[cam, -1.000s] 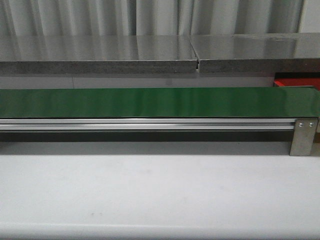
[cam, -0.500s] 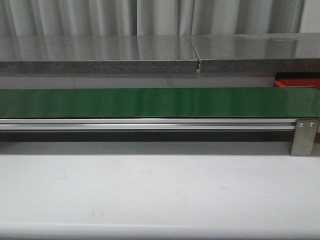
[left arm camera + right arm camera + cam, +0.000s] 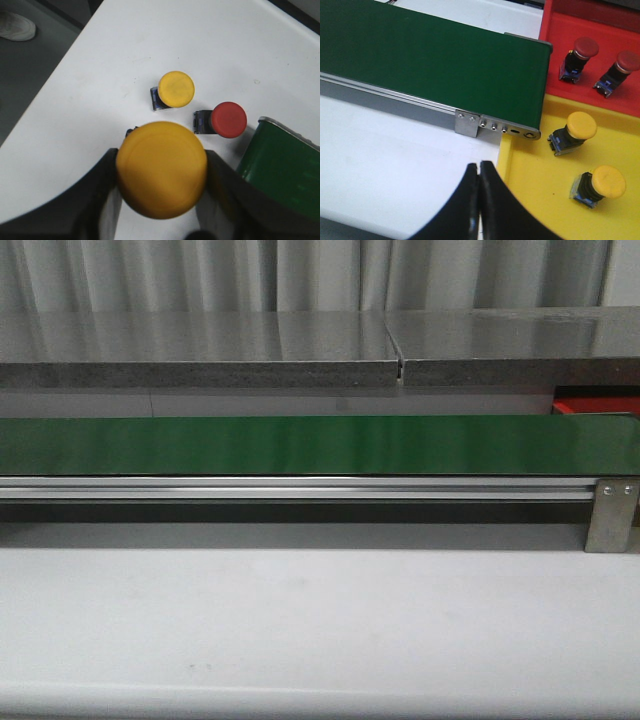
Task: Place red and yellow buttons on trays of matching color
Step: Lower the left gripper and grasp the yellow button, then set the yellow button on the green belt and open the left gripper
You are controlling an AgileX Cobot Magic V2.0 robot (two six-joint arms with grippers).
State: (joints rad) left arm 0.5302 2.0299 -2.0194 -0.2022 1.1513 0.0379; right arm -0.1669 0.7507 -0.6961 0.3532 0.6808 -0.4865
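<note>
I see a yellow button [image 3: 161,169] clamped between the fingers of my left end effector [image 3: 160,200], lifted above the white desk [image 3: 100,90]. Below it, on the desk near the end of the green belt [image 3: 280,165], stand a second yellow button [image 3: 176,89] and a red button [image 3: 228,119], close together but apart. My right end effector [image 3: 480,190] is clenched on nothing, fingers pressed together, above the desk edge beside the yellow tray [image 3: 530,200]. That tray carries two yellow buttons [image 3: 581,126], well apart. The red tray [image 3: 560,45] just beyond it holds two red buttons [image 3: 584,48]. Both trays sit at the belt's end. In the front view I see only a red sliver of tray [image 3: 595,402] behind the belt.
</note>
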